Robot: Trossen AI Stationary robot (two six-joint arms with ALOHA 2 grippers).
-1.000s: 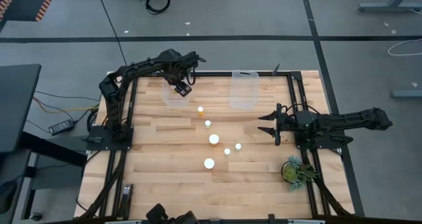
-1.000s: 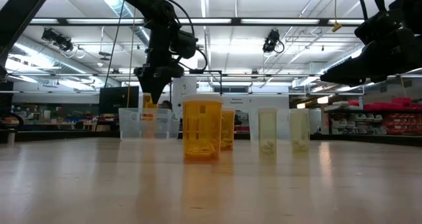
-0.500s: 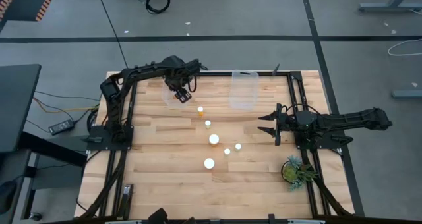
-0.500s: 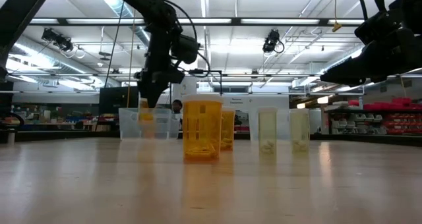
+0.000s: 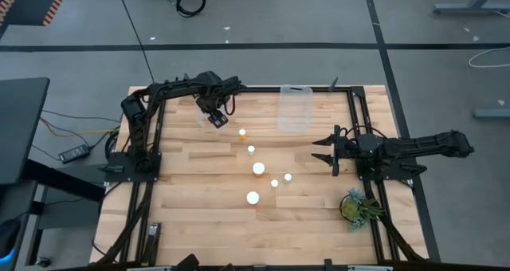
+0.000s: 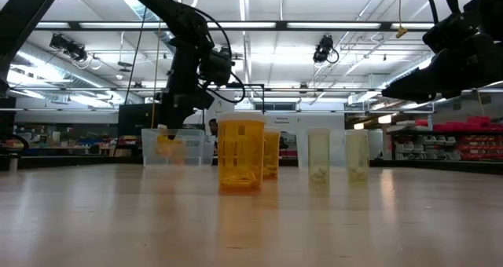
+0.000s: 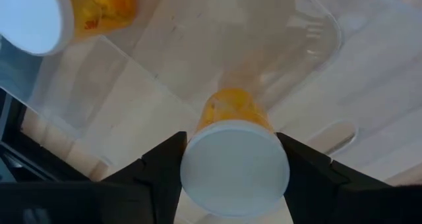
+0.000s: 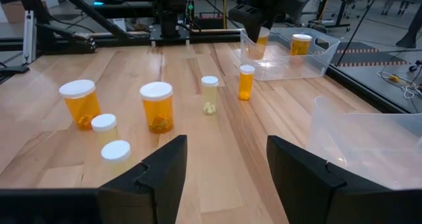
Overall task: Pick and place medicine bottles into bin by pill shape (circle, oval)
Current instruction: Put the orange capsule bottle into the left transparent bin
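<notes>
Basically wooden plank table (image 5: 199, 207), light butcher-block grain, framed by dark rails. Two clear plastic bins at the far edge: left bin (image 5: 204, 118) and right bin (image 5: 293, 110), both thin-walled, rounded corners. Left gripper (image 5: 215, 115) hangs over the left bin, fingers closed on a bottle (image 7: 234, 159), orange translucent with round white cap facing the wrist camera, held between both dark fingers above the bin floor. Another bottle (image 7: 62, 13) already lies inside that bin. Right gripper (image 5: 323, 150) waits over the table's right side, fingers apart, holding nothing. Six loose bottles (image 5: 258, 169) stand mid-table between the arms, some wide-capped, some narrow. No readable writing on any bottle.
</notes>
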